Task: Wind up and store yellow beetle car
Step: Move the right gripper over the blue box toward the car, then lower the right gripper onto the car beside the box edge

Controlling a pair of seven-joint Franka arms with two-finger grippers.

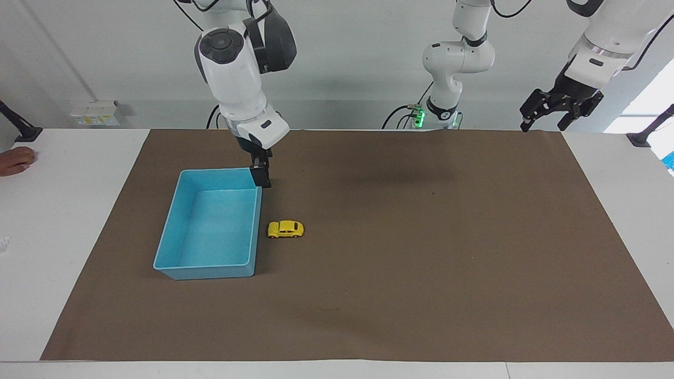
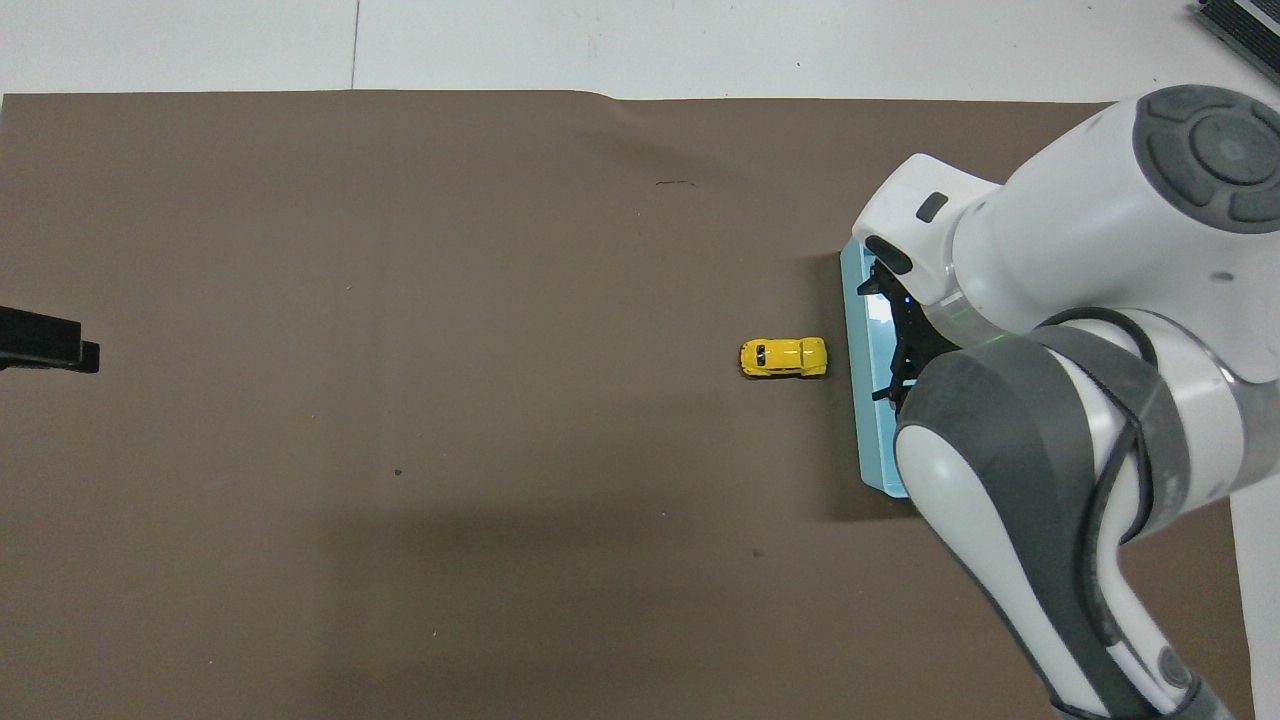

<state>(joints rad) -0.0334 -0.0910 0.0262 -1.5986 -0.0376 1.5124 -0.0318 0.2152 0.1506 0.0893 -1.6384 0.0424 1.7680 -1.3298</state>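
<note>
Our right gripper [image 1: 261,178] hangs in the air over the middle of the light blue tray's long wall on the car's side. Its fingers stand wide apart and carry nothing. From that gripper, the yellow beetle car [image 1: 285,229] sits on the brown mat [image 1: 421,252], about as far from the robots as the spot under the gripper and slightly toward the left arm's end of the table, just beside the tray's long wall but not touching it. The car stands on its wheels, its length running across the table. In the overhead view our right arm covers most of the tray [image 2: 858,400], and the car [image 2: 783,357] shows clear of it.

Our left gripper [image 1: 557,108] waits raised above the mat's edge at the left arm's end, well apart from the car. Its fingers are also spread open and empty. In the overhead view only its dark tip [image 2: 45,345] shows.
</note>
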